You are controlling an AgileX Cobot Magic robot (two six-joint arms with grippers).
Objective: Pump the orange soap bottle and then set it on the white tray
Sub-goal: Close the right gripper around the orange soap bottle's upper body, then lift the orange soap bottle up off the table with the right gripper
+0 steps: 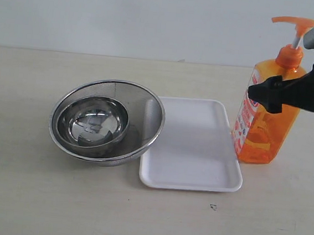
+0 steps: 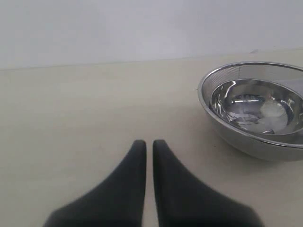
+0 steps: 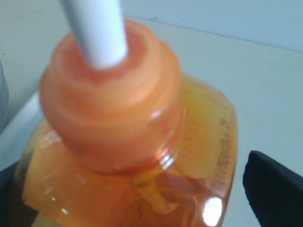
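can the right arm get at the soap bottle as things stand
Likely yes: the right pincer straddles the bottle at its shoulder, fingers either side, a slight gap showing at one. Nothing sits between them; the tray and strainer lie off to one side.

Upright orange soap bottle (image 1: pixel 264 140) beside white tray (image 1: pixel 193 146)

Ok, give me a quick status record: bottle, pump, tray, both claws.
orange soap bottle: upright on the table, right of the white tray, not on it
pump head: raised, white stem showing
right claw: straddling the bottle's shoulder; contact unclear
left claw: shut, empty, near the mesh strainer
white tray: holds nothing; strainer at its left edge
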